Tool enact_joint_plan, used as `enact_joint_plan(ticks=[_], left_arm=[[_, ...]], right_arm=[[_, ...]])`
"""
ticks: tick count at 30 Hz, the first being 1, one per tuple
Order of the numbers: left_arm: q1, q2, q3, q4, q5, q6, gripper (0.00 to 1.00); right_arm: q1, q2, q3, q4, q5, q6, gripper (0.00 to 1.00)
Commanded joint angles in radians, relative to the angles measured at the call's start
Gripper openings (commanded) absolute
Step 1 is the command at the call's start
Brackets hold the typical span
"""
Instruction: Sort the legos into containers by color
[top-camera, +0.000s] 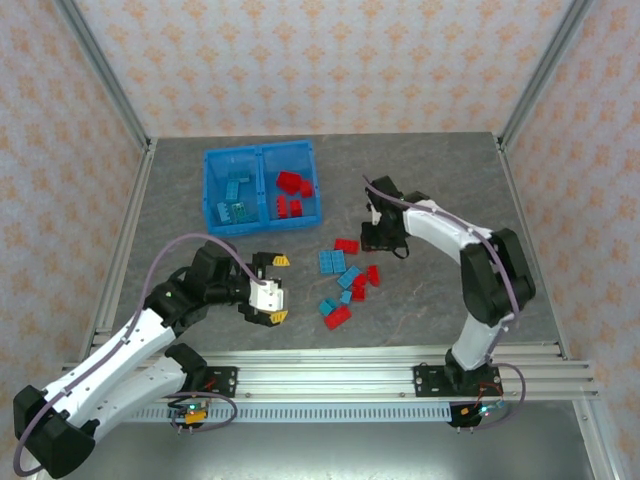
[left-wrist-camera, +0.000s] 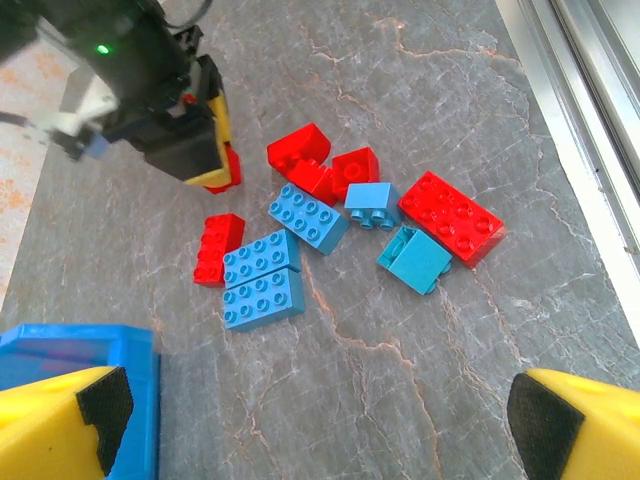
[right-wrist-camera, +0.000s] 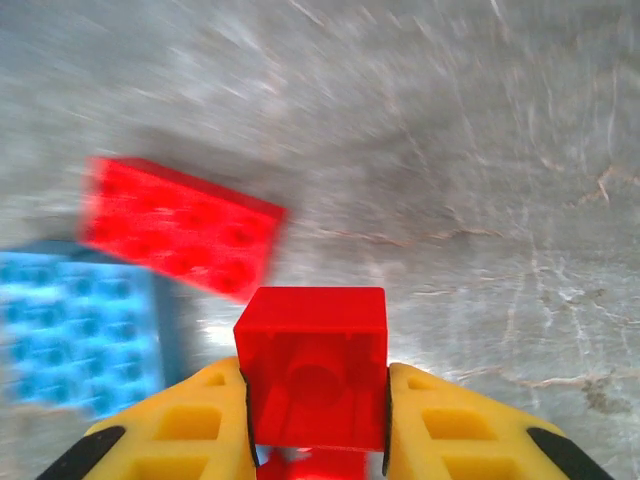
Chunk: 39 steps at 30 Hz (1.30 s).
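your right pincer (right-wrist-camera: 316, 405) has matt yellow plastic fingers (right-wrist-camera: 190, 430); the red brick (right-wrist-camera: 312, 340) between them is smooth, glossy plastic; below it, the table (right-wrist-camera: 500, 150) looks like matt veined stone.

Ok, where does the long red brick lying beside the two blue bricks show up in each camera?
Top external: the long red brick is at centre, just above and right of the two blue bricks.
Left wrist: the brick is left of centre, on the blue bricks' left.
Right wrist: the brick is upper left, blurred, above the blue bricks.
Shared landmark: the two blue bricks, side by side.
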Motion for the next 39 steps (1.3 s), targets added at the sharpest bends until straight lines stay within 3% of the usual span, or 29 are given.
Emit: enact_joint_plan(ticks=[1, 5, 8, 11, 15, 21, 26, 30, 34, 39], left_arm=[[-0.009, -0.036, 0.014, 0.036, -0.014, -0.011, 1.0], [-0.009, -0.039, 0.017, 0.06, -0.058, -0.068, 1.0], [-0.009, -0.04, 0.02, 0.163, -0.169, -0.251, 1.0], [-0.008, -0.045, 0.043, 0.228, -0.345, -0.418, 1.0], [-0.007, -0.054, 0.086, 0.254, -0.647, -0.593, 1.0], [0.011, -0.06, 0.078, 0.298, -0.957, -0.632, 1.0], [0.072, -0.04, 0.104, 0.279, -0.998, -0.697, 1.0], [0.096, -0.029, 0.116, 0.266, -1.001, -0.726, 1.0], [0.1, -0.014, 0.13, 0.251, -1.009, -0.758, 1.0], [0.109, 0.004, 0.138, 0.247, -1.042, -0.796, 1.0]], right_arm=[[0.09, -0.127, 0.105, 0.088, -0.022, 0.058, 0.24], [0.2, -0.094, 0.269, 0.112, -0.013, 0.024, 0.25], [0.253, -0.026, 0.378, 0.194, -0.018, 0.036, 0.26], [0.267, 0.097, 0.522, 0.252, -0.006, 0.078, 0.26], [0.267, 0.322, 0.755, 0.206, 0.152, 0.089, 0.25], [0.267, 0.659, 1.14, 0.071, 0.193, 0.049, 0.26], [0.266, 0.813, 1.279, 0.013, 0.256, 0.042, 0.26], [0.264, 0.819, 1.237, 0.073, 0.217, 0.038, 0.29], [0.264, 0.821, 1.266, 0.06, 0.147, 0.038, 0.4], [0.263, 0.765, 1.274, 0.036, 0.161, 0.051, 0.45]])
